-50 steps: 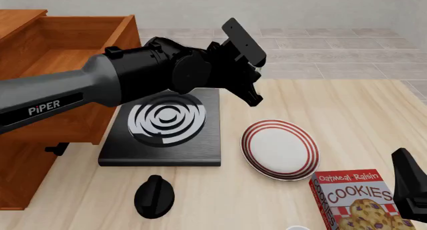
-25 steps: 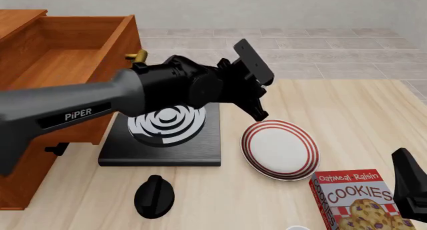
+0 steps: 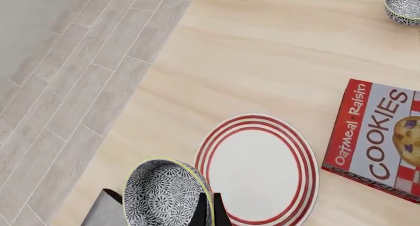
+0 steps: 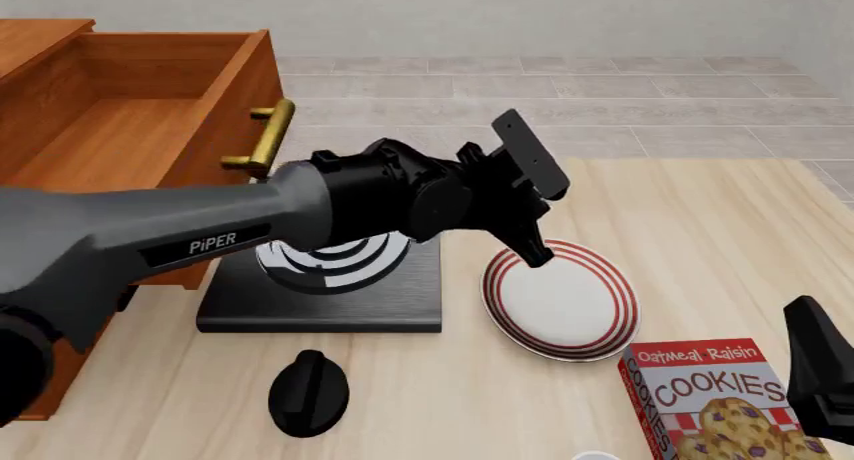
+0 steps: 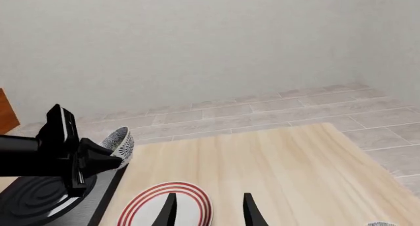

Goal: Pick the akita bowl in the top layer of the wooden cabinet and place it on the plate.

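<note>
My left end effector (image 4: 531,242) was clamped on the akita bowl (image 3: 164,194), held above the desk (image 4: 694,220) with the plate (image 4: 561,300) just beside and below it. My right end effector (image 5: 206,211) hung with its fingers apart, the plate (image 5: 164,206) just ahead of it.

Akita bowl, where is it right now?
The akita bowl is held in the left end effector, in the air at the plate's stove-side edge, not yet set down.

Stove (image 4: 334,280) left of plate (image 4: 561,300); cookie box (image 4: 714,400) front-right; cabinet (image 4: 80,180) far left.
</note>
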Robot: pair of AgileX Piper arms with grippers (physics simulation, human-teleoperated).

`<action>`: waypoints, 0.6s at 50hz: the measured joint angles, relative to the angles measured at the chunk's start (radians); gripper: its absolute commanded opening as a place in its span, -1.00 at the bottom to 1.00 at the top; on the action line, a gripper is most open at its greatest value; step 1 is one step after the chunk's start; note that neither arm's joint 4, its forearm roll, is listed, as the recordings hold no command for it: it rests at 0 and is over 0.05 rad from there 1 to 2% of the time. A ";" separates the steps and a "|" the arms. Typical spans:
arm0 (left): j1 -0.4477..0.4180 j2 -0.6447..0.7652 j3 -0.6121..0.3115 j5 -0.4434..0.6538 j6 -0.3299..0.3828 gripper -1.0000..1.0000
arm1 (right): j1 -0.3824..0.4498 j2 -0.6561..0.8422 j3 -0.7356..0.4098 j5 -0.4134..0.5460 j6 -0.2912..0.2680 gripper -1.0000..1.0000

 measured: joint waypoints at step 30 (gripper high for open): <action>-0.051 0.089 0.003 -0.024 0.010 -1.00 | 0.000 0.005 0.001 0.001 0.012 1.00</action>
